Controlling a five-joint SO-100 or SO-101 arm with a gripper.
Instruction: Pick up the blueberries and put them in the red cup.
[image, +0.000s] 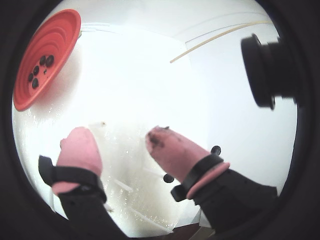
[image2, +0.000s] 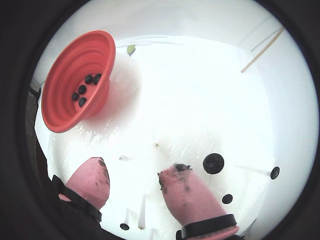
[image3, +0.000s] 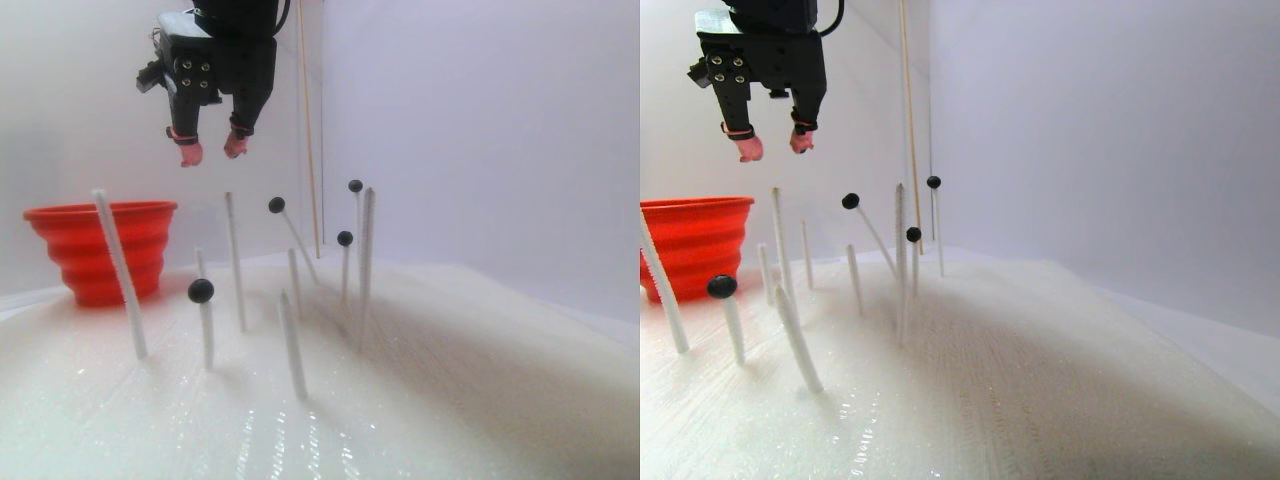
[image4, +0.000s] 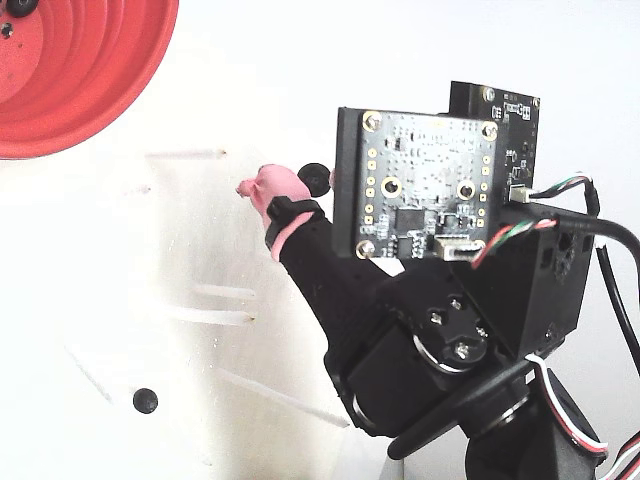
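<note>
End effector, parted and empty, hovers above berries on white stalks, raised for easy plucking; beyond it, the red cup holds five blueberries.

white textured counter, glossy, strongly lit. plain pale grey-lilac walls behind. thin wooden rod upright against the back wall corner.

Big round red plastic cup upright at upper left, five small dark blue-black berries inside. Below-right of it, pink-tipped gripper spread wide, nothing between the fingers.
</note>
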